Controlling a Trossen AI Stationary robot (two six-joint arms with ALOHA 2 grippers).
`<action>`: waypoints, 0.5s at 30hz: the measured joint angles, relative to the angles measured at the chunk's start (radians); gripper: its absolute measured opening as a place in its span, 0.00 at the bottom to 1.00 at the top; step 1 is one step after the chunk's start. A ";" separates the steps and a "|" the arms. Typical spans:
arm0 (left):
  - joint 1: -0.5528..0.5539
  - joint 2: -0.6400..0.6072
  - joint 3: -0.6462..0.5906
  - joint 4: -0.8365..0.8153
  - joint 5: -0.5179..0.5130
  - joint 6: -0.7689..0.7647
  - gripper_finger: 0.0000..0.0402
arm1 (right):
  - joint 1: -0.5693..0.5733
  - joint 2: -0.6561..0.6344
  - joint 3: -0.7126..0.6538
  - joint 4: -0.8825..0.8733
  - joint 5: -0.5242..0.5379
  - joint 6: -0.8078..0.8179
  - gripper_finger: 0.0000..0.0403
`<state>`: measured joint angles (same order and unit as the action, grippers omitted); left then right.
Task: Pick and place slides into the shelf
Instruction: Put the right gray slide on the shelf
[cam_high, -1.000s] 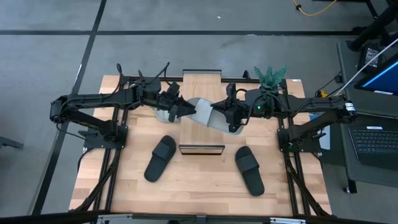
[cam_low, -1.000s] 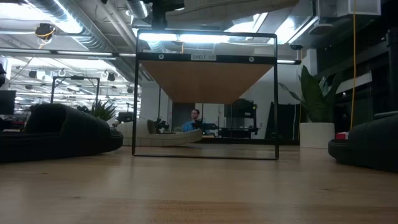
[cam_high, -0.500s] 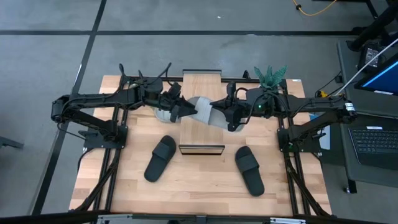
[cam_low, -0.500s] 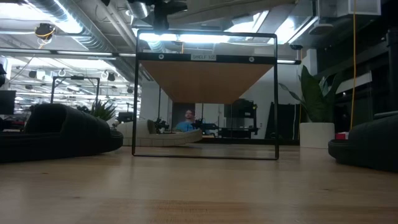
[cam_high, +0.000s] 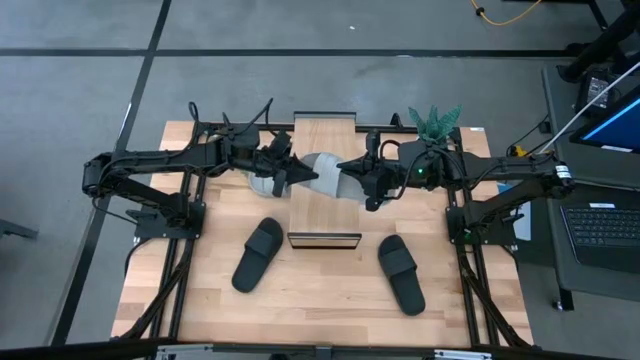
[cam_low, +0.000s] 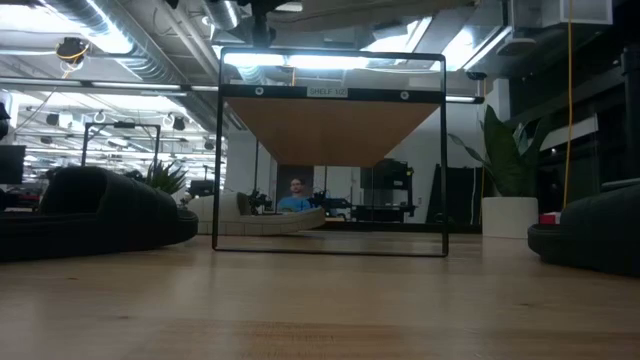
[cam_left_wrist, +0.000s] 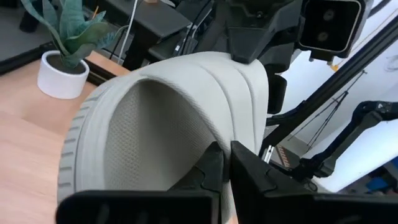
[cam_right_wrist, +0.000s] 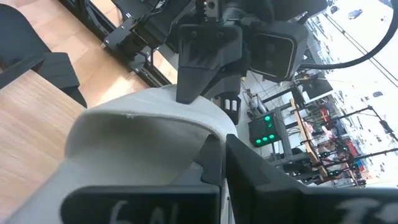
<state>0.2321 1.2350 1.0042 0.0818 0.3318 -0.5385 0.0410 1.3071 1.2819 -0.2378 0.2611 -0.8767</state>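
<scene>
A light grey slide (cam_high: 325, 178) hangs over the shelf's wood-plank top (cam_high: 325, 135), held between my two grippers. My left gripper (cam_high: 296, 176) is shut at its left end, and my right gripper (cam_high: 352, 184) is shut on the right edge of its strap. Another light grey slide (cam_high: 262, 186) lies on the table under my left arm, mostly hidden. Two black slides (cam_high: 258, 255) (cam_high: 402, 273) lie sole down on the table, left and right of the shelf's near end (cam_high: 325, 240). My left gripper (cam_left_wrist: 227, 165) has closed its fingers (cam_left_wrist: 214, 168) on the slide's edge beside the textured footbed (cam_left_wrist: 155, 137), coming level from the table's left. The fingers hide the exact spot. The slide is clear of the shelf. My right gripper (cam_right_wrist: 222, 149) pinches the thin edge of the slide's wide strap (cam_right_wrist: 186, 127) between its two fingers, coming level from the table's right. The slide hangs tilted above the shelf top.
A small potted plant (cam_high: 434, 122) stands at the table's far right. In the low view the shelf's dark frame (cam_low: 330, 125) stands in the middle, with the black slides (cam_low: 95, 210) (cam_low: 590, 235) on either side. A person sits far off in the room behind.
My left gripper has shut on the left end of the light grey slide. My right gripper and the slide have hardly moved.
</scene>
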 joint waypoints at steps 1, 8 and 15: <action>0.000 0.000 0.000 0.000 0.000 0.005 0.02 | 0.000 0.000 0.000 -0.001 0.000 0.000 0.02; 0.000 0.000 0.000 -0.001 -0.001 0.044 0.01 | 0.000 0.000 0.000 -0.016 0.000 0.029 0.07; 0.005 0.000 0.000 0.000 -0.046 0.055 0.01 | 0.008 -0.002 0.000 -0.034 0.150 0.108 0.29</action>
<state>0.2369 1.2354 1.0039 0.0823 0.2857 -0.4835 0.0495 1.3052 1.2823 -0.2716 0.4107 -0.7686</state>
